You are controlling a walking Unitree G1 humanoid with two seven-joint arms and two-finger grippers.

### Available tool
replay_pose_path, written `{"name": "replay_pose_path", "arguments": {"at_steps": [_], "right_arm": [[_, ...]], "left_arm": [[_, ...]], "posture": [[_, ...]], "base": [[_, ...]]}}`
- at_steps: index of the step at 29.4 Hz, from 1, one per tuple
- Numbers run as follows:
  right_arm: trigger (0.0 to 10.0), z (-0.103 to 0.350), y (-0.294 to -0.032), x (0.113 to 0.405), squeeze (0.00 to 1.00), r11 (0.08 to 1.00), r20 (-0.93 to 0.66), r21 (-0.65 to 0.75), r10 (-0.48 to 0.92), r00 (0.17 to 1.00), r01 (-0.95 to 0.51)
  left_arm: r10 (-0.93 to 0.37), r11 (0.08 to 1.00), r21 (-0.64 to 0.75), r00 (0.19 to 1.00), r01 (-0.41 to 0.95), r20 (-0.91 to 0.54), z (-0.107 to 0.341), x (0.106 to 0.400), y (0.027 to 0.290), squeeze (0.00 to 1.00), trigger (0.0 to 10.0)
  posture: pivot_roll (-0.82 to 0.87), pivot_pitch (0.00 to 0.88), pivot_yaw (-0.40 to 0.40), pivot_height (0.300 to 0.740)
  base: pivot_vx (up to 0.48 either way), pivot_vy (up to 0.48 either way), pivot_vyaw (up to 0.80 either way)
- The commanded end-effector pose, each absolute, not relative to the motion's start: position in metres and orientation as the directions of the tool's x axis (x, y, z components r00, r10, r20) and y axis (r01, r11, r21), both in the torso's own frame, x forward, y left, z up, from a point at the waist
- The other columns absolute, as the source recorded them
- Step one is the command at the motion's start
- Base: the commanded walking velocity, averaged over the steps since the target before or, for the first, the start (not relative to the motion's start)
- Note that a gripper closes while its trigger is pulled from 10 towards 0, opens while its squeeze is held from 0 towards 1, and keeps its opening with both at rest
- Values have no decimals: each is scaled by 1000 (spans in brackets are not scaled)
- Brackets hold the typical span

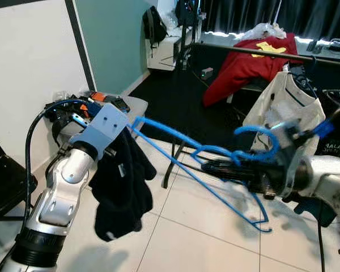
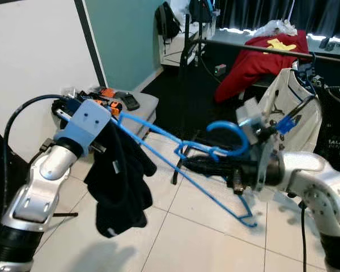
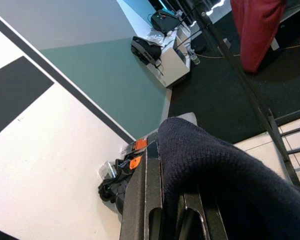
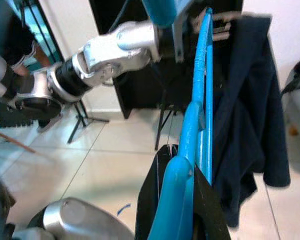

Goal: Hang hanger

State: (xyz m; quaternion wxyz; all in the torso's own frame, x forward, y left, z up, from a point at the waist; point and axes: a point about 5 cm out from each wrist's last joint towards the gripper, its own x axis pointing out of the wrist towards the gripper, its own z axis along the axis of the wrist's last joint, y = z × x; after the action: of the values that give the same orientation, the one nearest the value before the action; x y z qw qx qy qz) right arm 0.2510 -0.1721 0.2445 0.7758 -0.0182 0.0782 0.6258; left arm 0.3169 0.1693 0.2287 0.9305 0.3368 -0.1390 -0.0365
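blue hanger [image 1: 215,170] clamped between right gripper [image 1: 215,168] fingers, left gripper [image 1: 122,133] pinching navy garment [image 1: 120,187]

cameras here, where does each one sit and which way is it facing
Left eye view: on the head, looking forward and down at the blue hanger held between both silver arms, with a dark garment draped at the left hand.
Right eye view: the stereo partner; same scene, with the right hand shut on the hanger's neck.
Left wrist view: along the left hand's fingers, toward the teal wall and clothes rail.
Right wrist view: along the hanger toward the left arm.
Shared: both wrist views show the dark garment.
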Motion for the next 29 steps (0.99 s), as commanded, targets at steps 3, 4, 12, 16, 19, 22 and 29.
{"name": "replay_pose_path", "arguments": {"at_steps": [3,4,12,16,19,22,29], "right_arm": [[10000,233,-160,258,0,261,-185,75,952,244,-962],[10000,230,-158,261,0,278,-196,78,946,259,-957],[10000,224,-155,267,0,339,-227,83,922,313,-937],[10000,215,-151,278,0,422,-264,73,882,391,-903],[10000,214,-148,279,0,431,-269,73,877,399,-899],[10000,212,-145,283,0,454,-272,74,866,420,-888],[10000,210,-142,288,0,479,-275,74,853,444,-875]], "left_arm": [[-141,779,625,955,-55,260,234,314,171,0,0],[-139,782,621,955,-57,261,235,314,172,0,0],[-132,788,613,956,-60,263,237,313,172,0,0],[-139,800,597,953,-52,270,239,312,167,0,0],[-146,807,589,950,-46,275,240,311,164,0,0],[-178,826,564,942,-13,283,241,309,155,0,0],[-274,847,524,915,84,297,243,303,130,0,0]], "posture": [[-71,13,7,740],[-70,14,5,740],[-74,19,3,740],[-75,21,1,740],[-74,21,0,740],[-73,20,-2,740],[-72,21,-3,740]], "base": [[0,0,0],[0,0,0],[0,0,0],[0,0,0],[0,0,0],[0,0,0],[0,0,0]]}}
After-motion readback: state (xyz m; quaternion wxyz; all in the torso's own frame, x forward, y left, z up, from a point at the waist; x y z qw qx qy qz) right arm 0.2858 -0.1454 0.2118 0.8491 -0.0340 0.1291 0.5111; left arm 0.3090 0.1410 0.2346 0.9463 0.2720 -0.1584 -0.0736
